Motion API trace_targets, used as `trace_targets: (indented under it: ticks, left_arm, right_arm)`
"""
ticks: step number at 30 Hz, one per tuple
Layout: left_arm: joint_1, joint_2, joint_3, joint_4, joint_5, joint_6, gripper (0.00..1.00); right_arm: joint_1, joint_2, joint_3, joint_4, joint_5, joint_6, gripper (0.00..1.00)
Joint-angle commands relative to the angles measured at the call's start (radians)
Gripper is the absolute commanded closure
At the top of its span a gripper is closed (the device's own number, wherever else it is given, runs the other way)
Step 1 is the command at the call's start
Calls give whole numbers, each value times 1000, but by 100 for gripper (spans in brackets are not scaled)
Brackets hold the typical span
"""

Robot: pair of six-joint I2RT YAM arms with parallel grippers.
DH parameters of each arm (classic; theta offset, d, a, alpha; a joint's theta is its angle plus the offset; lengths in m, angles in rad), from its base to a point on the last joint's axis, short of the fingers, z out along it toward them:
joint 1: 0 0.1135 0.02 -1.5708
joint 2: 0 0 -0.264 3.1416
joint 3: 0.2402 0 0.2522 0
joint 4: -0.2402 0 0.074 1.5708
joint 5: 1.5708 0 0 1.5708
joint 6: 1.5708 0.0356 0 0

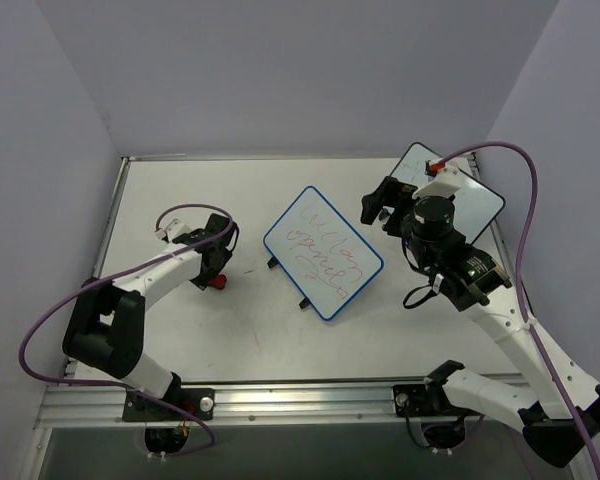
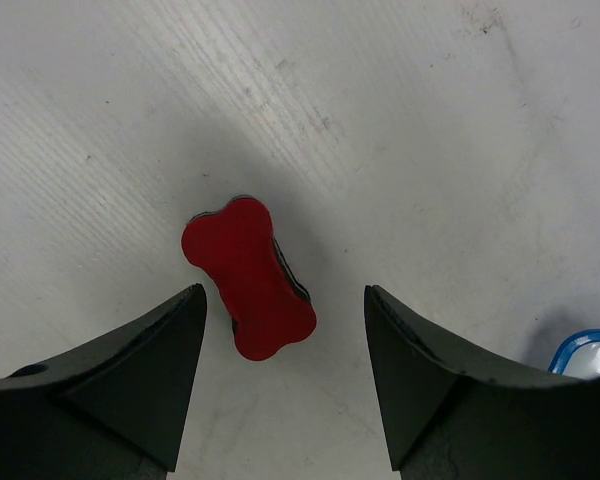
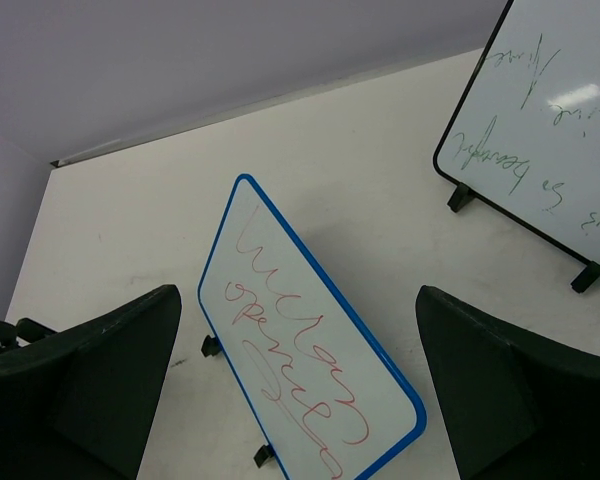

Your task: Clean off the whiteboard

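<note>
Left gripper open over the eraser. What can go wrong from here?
1. The red eraser lies diagonal and off-centre under the open left gripper; closing may twist or nudge it rather than grip it squarely.
2. The blue-framed whiteboard stands on small feet with nothing holding it. The right gripper is open and clear of it, so wiping could slide it.
3. The black-framed whiteboard also bears writing and might be missed.
</note>
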Motion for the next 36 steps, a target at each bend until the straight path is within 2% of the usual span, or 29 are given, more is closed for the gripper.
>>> trace_targets:
  ticks: [1, 36]
  left_arm:
    - [8, 20, 5, 44, 35, -100, 27]
    - [38, 66, -46, 92, 75, -126, 29]
  right_arm:
    - [-1, -11, -3, 31, -8, 3, 0]
    - [-1, 19, -28, 31, -15, 11, 0]
